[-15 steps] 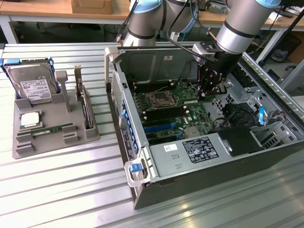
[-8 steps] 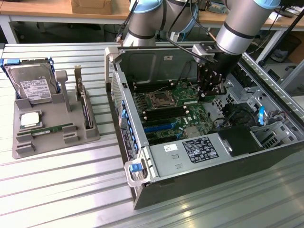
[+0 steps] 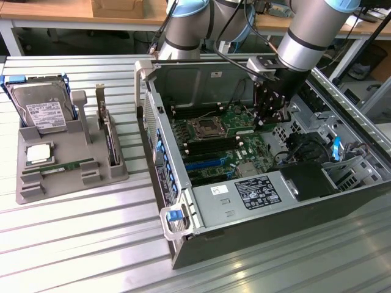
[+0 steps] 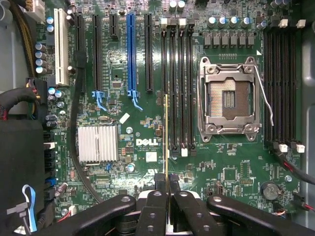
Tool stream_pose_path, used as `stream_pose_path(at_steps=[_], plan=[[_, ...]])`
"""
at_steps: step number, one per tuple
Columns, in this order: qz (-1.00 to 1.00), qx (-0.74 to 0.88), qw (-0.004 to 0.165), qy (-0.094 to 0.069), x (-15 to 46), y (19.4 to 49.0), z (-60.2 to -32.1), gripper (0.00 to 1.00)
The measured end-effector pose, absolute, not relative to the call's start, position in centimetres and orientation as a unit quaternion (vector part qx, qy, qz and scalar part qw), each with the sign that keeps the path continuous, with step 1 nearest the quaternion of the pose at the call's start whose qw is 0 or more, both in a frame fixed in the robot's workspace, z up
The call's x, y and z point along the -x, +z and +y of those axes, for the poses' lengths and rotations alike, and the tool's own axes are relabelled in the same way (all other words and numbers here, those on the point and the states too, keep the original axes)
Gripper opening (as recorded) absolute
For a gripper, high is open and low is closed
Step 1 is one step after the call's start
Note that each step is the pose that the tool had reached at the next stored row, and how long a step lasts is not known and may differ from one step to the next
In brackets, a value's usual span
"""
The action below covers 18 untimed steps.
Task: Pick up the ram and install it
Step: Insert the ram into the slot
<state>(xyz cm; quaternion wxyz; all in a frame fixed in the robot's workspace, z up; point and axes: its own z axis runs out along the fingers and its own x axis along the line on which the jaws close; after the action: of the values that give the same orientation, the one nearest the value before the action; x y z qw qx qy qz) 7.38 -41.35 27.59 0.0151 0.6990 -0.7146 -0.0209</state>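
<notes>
My gripper (image 4: 167,181) is shut on the ram (image 4: 166,132), a thin green stick seen edge-on, sticking out from between the black fingers (image 4: 156,201). It hangs over the motherboard, lined up beside the bank of black memory slots (image 4: 178,83) next to the empty processor socket (image 4: 229,101). Whether its edge touches a slot I cannot tell. In the exterior view the gripper (image 3: 269,117) reaches down inside the open computer case (image 3: 183,201), above the motherboard (image 3: 214,137). A second, similar green stick (image 3: 64,165) lies in the grey parts holder (image 3: 30,189).
The grey holder at the exterior view's left also carries a hard drive (image 3: 43,110), a square silver processor chip (image 3: 38,154) and an expansion card (image 3: 110,139). On the board are a silver heatsink (image 4: 98,142), a blue slot (image 4: 131,54), more memory slots (image 4: 280,83) and black cables (image 4: 74,128).
</notes>
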Motion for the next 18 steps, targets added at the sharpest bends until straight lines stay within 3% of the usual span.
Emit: stream_pose_path(at_steps=[18], plan=[[-0.715, -0.699, 0.015, -0.021, -7.38, 27.03, -41.35, 0.12]])
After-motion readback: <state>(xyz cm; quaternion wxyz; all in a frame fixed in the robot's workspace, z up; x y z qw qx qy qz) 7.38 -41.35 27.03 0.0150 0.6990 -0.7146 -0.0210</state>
